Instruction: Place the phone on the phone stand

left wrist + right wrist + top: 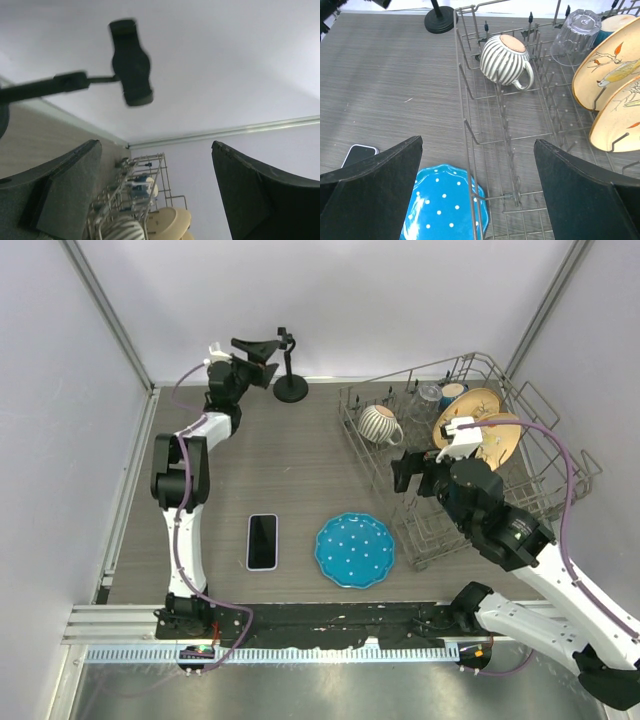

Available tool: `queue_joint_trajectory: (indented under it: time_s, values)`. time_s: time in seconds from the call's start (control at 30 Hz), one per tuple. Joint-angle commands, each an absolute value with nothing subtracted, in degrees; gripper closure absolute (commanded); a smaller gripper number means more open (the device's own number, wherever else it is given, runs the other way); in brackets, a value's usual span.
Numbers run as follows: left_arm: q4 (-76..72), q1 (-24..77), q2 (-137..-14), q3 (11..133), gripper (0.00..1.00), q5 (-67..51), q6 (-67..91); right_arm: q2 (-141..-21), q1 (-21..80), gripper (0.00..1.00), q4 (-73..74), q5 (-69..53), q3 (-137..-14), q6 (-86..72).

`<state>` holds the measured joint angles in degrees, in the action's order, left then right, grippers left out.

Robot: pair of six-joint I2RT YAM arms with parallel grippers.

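Observation:
The phone (pixel 262 541) lies flat, screen up, on the table near the front, left of the blue plate; a corner of it shows in the right wrist view (pixel 359 154). The black phone stand (pixel 289 368) stands at the back of the table; its clamp shows in the left wrist view (pixel 131 63), its base in the right wrist view (pixel 440 21). My left gripper (pixel 257 352) is open and empty, raised just left of the stand's top. My right gripper (pixel 408 478) is open and empty above the rack's left edge.
A blue dotted plate (pixel 355 550) lies right of the phone. A wire dish rack (pixel 440 530) at the right holds a striped mug (pixel 380 424), a glass (pixel 575 31) and tan plates (pixel 480 430). Walls close the back and sides.

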<state>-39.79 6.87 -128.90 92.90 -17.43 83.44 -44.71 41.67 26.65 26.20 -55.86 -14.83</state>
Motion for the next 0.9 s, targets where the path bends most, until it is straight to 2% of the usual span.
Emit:
queue_joint_trajectory:
  time_s: [0.0,0.33,0.5,0.67,0.73,0.87]
  values:
    - [-37.47,5.10,-136.29,107.09,0.05,-17.84,80.59,-43.86,41.57,0.01,27.16,29.70,-57.39,-13.27]
    - [-33.75,4.57,-146.59,118.29,0.05,-20.83,84.64,-45.79,41.48,0.01,25.66,31.38,-58.45,-12.22]
    - [-32.43,4.57,-150.81,125.58,0.15,-23.55,86.13,-46.14,41.48,0.01,25.58,31.46,-58.01,-13.01]
    - [-33.92,4.57,-150.47,124.98,0.04,-23.47,87.36,-46.41,41.48,0.01,25.66,31.20,-57.74,-13.27]
    - [-34.63,4.48,-149.86,123.76,0.04,-23.20,87.97,-46.49,41.48,0.01,25.58,31.20,-57.74,-13.27]
    - [-37.09,4.39,-147.05,119.37,0.14,-20.66,90.87,-46.67,41.48,0.01,25.58,31.20,-57.75,-13.18]
